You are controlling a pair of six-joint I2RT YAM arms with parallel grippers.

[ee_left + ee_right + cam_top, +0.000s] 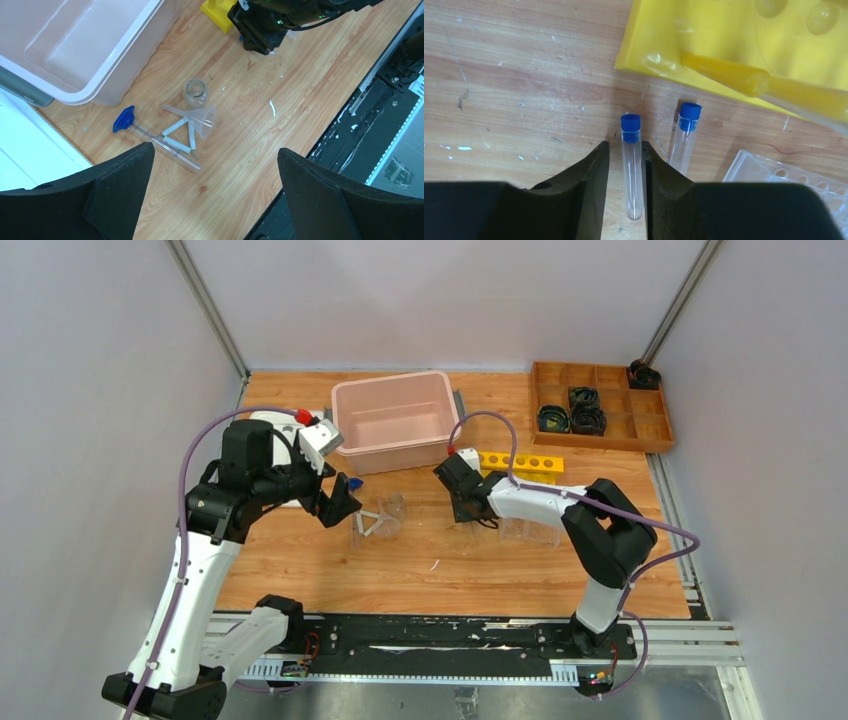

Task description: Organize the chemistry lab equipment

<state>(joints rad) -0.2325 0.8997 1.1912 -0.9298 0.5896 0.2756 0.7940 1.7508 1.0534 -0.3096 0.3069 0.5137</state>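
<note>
You're working on a wooden table [480,570] of pale orange planks, scuffed and flecked with white specks. It is boxed in by plain white walls, with a black metal rail along the near edge.

At the back stands a pink bin [395,420]. In the far right corner sits a brown wooden compartment tray [650,425] holding black ring-shaped parts [570,418].

Your left gripper [215,200] hangs above the table with its fingers [120,195] spread wide and nothing between them. Below it lie a small clear beaker [195,92], upright, and a funnel [202,120] on its side just beside the beaker. A thin clear rod with a blue end [160,145] lies near the bin's corner. Short white sticks [180,135] lie in a triangle against the funnel.

Your right gripper [624,150] is down at the table just in front of the yellow six-hole tube rack [704,45]. Its fingers [589,185] are drawn in narrow on either side of a small clear tube with a blue cap [632,165] that lies flat on the wood. One finger looks to be against the glass. A strip of wood shows between the other finger and the tube, so the tube is straddled, not clamped.

A second blue-capped tube [684,140] lies just beside the first, and the corner of a clear rack [784,175] shows next to that.
</note>
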